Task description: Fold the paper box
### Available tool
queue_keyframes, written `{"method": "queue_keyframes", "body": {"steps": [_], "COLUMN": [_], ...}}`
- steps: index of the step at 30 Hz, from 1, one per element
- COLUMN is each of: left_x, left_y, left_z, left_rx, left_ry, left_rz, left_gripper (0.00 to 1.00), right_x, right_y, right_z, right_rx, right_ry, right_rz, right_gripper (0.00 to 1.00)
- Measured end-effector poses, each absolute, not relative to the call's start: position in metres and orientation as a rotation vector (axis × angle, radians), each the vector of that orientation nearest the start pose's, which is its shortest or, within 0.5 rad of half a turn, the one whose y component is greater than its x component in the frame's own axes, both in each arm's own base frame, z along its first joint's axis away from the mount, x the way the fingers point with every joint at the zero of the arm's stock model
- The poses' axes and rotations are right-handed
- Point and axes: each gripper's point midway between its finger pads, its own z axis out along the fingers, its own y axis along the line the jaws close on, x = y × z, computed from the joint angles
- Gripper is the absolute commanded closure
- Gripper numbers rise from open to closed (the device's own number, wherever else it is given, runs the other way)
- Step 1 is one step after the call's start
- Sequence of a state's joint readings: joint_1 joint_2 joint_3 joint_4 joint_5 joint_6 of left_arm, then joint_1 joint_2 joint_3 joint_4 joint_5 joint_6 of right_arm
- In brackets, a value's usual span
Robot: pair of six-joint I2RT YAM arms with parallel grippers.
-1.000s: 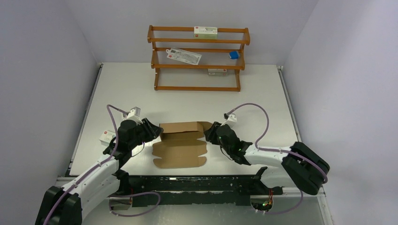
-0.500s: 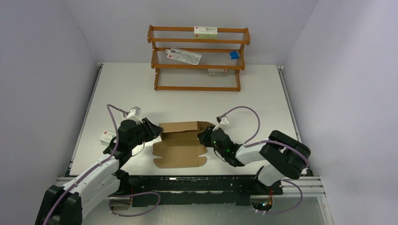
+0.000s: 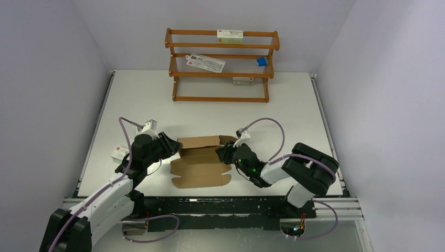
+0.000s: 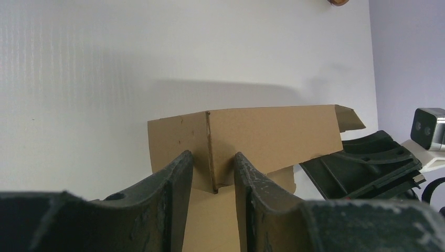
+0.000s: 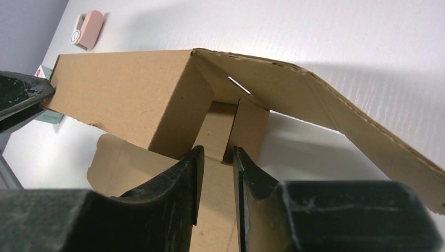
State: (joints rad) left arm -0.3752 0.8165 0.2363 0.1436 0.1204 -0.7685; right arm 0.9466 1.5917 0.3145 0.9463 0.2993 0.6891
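Note:
The paper box [image 3: 202,160] is brown cardboard, half formed, in the middle of the table: its back wall stands up and the front panel lies flat. My left gripper [image 3: 175,148] is at the box's back-left corner. In the left wrist view the fingers [image 4: 178,176] straddle the corner crease [image 4: 210,152] and press the panels on both sides. My right gripper [image 3: 220,154] is at the right end. Its jaws [image 5: 216,153] stand narrowly apart over the base panel, with a small upright side flap [image 5: 251,128] just past the tips.
A wooden rack [image 3: 221,65] at the back holds white cartons and a small blue item [image 3: 261,61]. Another white carton [image 3: 120,153] lies beside the left arm. A pink object [image 5: 88,29] lies on the table beyond the box.
My right arm has moved left, in to the box's right end, and its jaws have narrowed. The left gripper and the box have stayed put.

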Motion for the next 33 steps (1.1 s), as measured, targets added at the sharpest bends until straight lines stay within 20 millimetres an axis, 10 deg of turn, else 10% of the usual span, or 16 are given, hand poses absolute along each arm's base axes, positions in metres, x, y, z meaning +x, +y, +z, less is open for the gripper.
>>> {"method": "queue_keyframes", "body": {"steps": [11,33], "left_x": [0.247,0.254], "left_y": [-0.148,-0.135], "left_z": [0.091,0.094], "left_rx": [-0.341,-0.309], "left_ry": [2.081,2.112], "left_rz": [-0.816,-0.678], "left_gripper": [0.60,0.59], "right_x": [0.244,0.236], "right_y": [0.289,0.238], "right_z": [0.054,0.121], "right_rx": [-0.144,-0.270], "right_ry": [1.921,1.928], "right_rz": [0.771,0.509], "right_gripper": [0.68,0.29]}}
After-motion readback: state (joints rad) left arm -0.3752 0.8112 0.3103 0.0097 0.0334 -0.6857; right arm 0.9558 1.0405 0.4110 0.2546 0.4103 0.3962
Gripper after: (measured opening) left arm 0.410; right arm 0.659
